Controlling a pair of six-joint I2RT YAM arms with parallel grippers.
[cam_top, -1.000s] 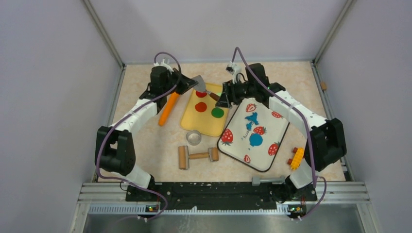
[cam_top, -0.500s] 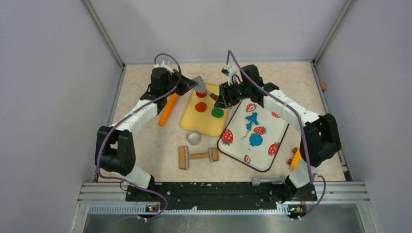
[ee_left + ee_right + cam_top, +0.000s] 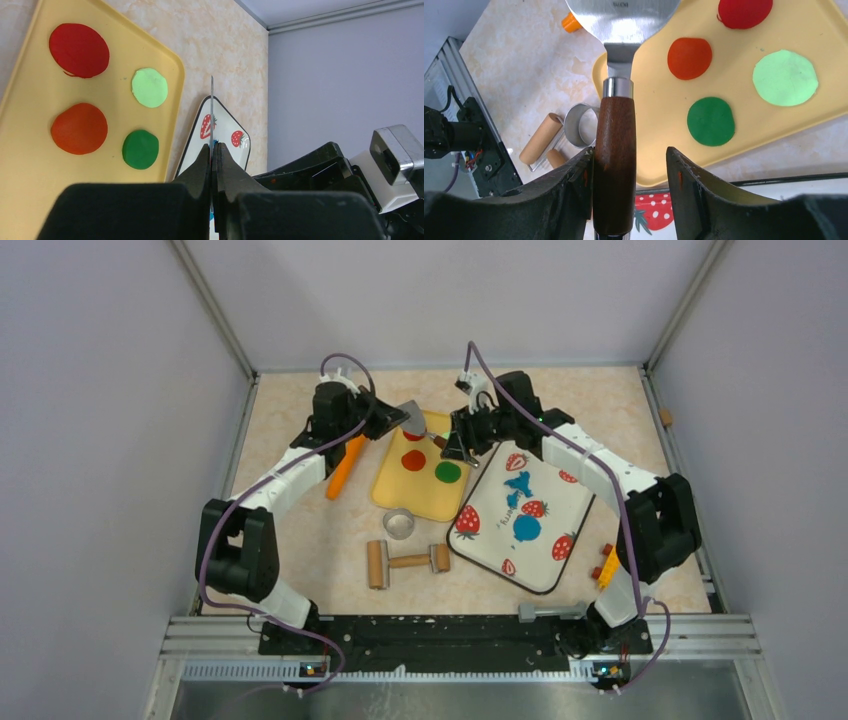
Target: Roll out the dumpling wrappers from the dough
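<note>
On the white tray (image 3: 495, 508), centre-right, the dough (image 3: 517, 485) and round wrapper (image 3: 526, 528) lie just below the right gripper (image 3: 454, 448), whose fingers (image 3: 574, 190) stand released around the scraper (image 3: 623, 20) handle; the left gripper (image 3: 394, 420) clenches its blade. The yellow tray (image 3: 415, 502) holds four discs (image 3: 711, 121); from above, the far two are partly hidden

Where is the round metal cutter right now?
In the top view, the metal cutter sits just off the near edge of the yellow tray, slightly left of centre, with the wooden rolling pin just below it in the picture.
</note>
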